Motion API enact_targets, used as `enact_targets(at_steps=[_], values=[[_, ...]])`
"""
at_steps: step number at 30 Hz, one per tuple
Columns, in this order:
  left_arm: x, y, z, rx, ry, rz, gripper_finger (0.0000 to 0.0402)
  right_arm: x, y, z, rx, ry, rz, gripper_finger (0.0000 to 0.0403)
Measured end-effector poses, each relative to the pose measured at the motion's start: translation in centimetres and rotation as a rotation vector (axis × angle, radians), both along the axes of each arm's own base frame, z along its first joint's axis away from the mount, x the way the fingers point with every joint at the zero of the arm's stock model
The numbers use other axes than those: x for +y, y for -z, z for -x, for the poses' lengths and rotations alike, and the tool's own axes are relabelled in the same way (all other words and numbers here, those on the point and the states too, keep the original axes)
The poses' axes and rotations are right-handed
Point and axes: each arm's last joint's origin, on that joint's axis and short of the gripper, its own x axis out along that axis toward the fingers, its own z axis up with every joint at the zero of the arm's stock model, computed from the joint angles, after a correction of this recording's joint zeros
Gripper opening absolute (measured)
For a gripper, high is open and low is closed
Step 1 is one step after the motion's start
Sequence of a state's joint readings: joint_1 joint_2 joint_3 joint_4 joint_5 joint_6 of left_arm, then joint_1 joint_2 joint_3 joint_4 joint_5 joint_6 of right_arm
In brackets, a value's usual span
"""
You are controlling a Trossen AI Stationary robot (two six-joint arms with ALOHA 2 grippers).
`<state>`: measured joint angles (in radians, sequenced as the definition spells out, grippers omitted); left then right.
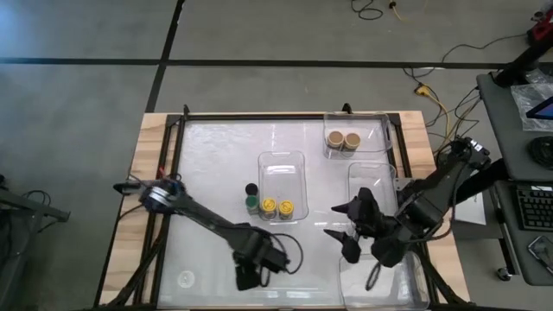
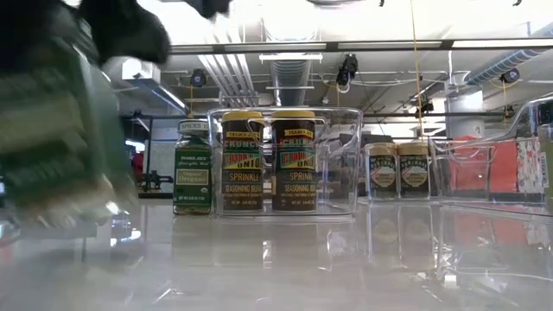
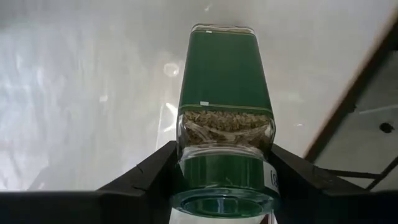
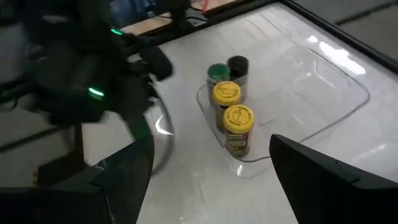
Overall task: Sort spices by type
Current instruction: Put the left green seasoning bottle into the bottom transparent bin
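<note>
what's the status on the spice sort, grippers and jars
Left gripper shut on green-lid jar at the table's near edge. Right gripper open, empty, near the yellow-lid jars in the middle tray. Nothing in the way.

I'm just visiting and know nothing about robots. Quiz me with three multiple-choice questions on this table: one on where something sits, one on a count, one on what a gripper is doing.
1. Where do the two yellow-lidded jars stand?
A. Inside the middle clear tray
B. On the bare table
C. In the right gripper

2. How many tan-lidded jars sit in the far tray?
A. One
B. Two
C. Four

3. What is the left gripper doing?
A. Hanging open
B. Gripping a green-lidded jar
C. Gripping a tray

Answers: 1 A, the high view shows both within the tray's walls. 2 B, two lids side by side. 3 B, the left wrist view shows its fingers clamped on the jar.
</note>
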<state>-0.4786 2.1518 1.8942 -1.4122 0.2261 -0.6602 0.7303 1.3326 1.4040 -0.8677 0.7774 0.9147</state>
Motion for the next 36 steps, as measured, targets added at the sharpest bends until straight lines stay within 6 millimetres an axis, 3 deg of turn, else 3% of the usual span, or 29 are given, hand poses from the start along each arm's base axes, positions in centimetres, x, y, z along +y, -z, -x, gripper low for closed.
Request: enact_targets(at_steps=[6,13,22,33,36], values=[[0.6,0.9,-3.2,0.083,-0.048,-0.045,0.0183,1.2,-1.6,2.0,0.051,-0.123,0.033,0.0309],[0.6,0.6,-6.5,-0.008,-0.132,0.01,0.0183,3.3,-1.2,4.6,0.092,-0.221,0.039,0.0315],[1.0,0.6,-6.0,0.022,-0.144,0.007,0.0183,5.5,0.3,6.0,0.097,-0.211,0.018,0.0307],[3.3,-3.0,-4.6,-0.052,-0.174,-0.036,0.0183,7.1,2.5,4.9,0.125,-0.151,0.036,0.0327],[3.8,-2.3,-3.8,-0.004,-0.163,-0.055,0.0183,7.2,2.9,4.4,0.131,-0.131,0.034,0.0329]])
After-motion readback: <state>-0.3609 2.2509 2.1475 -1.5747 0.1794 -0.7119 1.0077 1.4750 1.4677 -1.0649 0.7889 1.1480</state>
